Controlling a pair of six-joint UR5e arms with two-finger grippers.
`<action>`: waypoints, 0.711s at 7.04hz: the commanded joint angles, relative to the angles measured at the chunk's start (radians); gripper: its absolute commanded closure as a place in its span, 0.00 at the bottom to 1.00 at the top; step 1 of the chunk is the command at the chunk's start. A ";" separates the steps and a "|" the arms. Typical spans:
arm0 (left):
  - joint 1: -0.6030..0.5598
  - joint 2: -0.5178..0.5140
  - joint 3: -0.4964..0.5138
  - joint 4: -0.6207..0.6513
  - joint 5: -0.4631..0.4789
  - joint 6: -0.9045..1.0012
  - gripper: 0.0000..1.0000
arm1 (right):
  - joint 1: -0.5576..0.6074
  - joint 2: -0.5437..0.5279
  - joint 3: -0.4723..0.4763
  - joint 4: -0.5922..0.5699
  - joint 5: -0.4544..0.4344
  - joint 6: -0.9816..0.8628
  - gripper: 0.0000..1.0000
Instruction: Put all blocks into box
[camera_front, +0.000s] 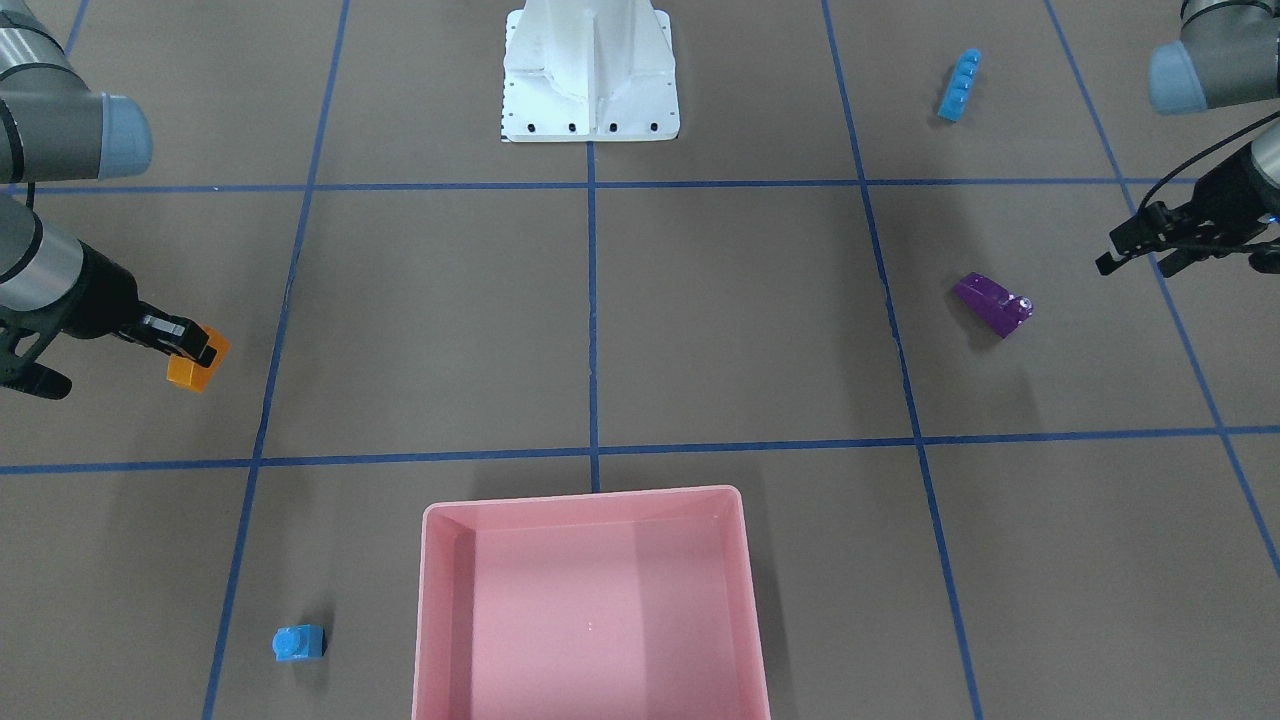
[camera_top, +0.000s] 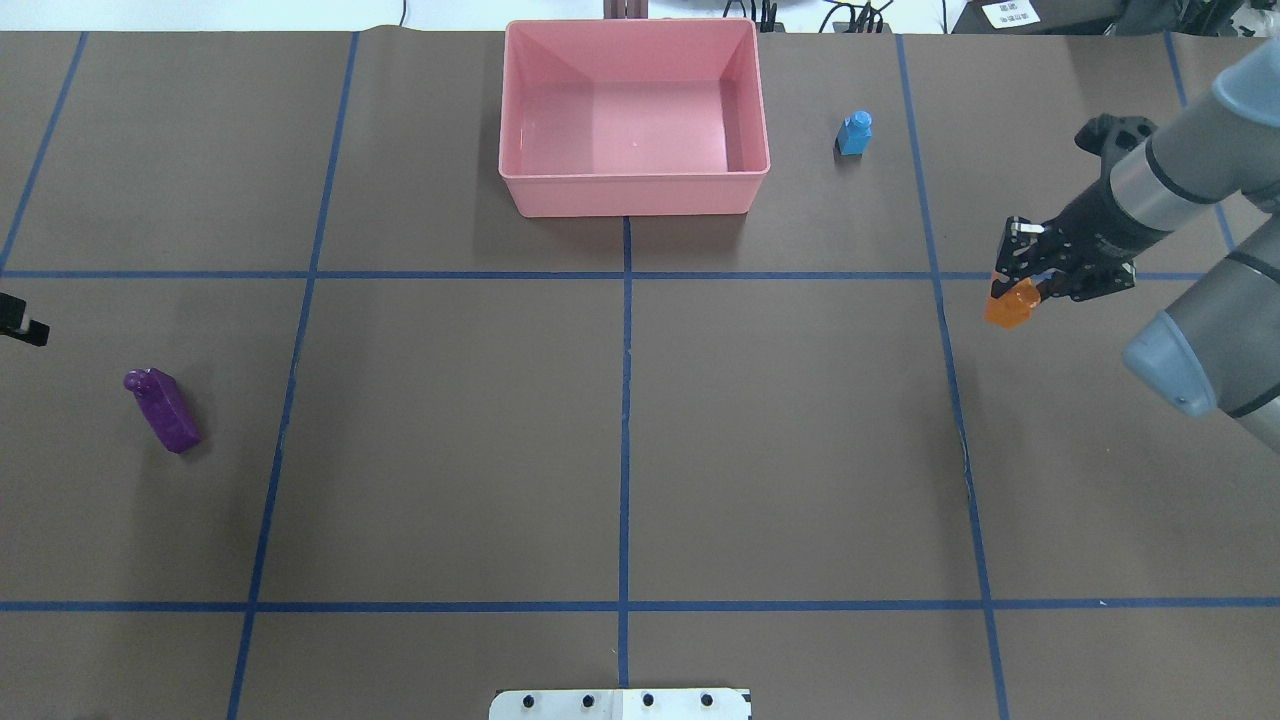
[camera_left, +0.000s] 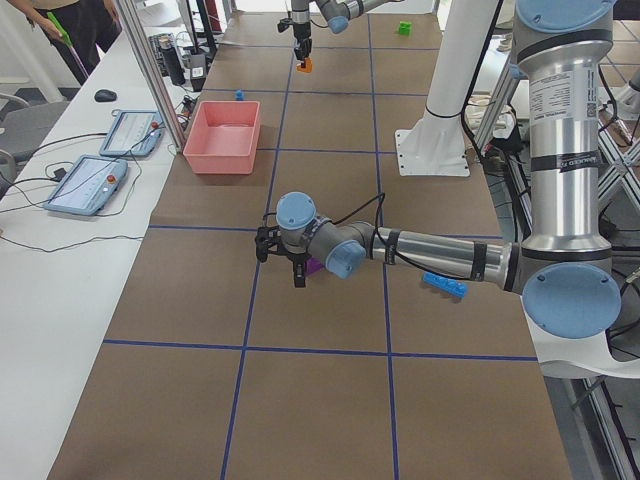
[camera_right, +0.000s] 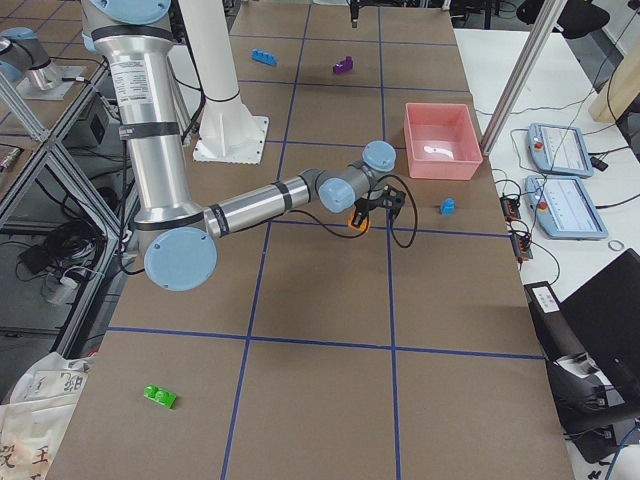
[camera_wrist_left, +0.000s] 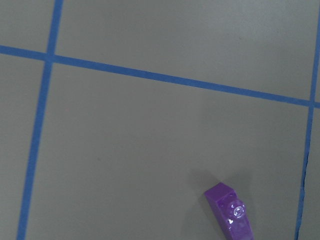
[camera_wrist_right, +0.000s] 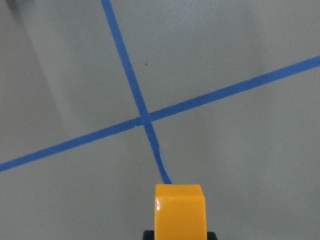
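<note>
Gripping the orange brick (camera_top: 1010, 306) in our right hand (camera_top: 1016, 290), we find the box (camera_top: 630, 195) well apart, ahead and leftward.

A: Where's the orange brick (camera_right: 356, 224)?
B: At the near arm's right gripper (camera_right: 365, 214), mid-table. The small blue cube (camera_right: 448, 207) sits beyond it, near the pink box (camera_right: 442, 171).
A: And the green brick (camera_right: 159, 396)?
B: Alone at the table's near end, well apart from the others.

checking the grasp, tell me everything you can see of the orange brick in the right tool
The small orange plastic brick is glossy with flat faces; no stud shows. It is pinched, tilted, at the tip of the right tool, over the brown table near a crossing of blue tape lines. It is clear of the table.
</note>
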 joint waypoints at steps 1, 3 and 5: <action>0.163 -0.038 -0.001 -0.001 0.029 -0.308 0.01 | 0.008 0.236 -0.074 -0.148 -0.008 0.005 1.00; 0.277 -0.073 0.017 0.003 0.123 -0.447 0.01 | -0.006 0.502 -0.320 -0.159 -0.037 0.082 1.00; 0.297 -0.081 0.049 0.003 0.132 -0.459 0.05 | -0.027 0.713 -0.530 -0.148 -0.111 0.126 1.00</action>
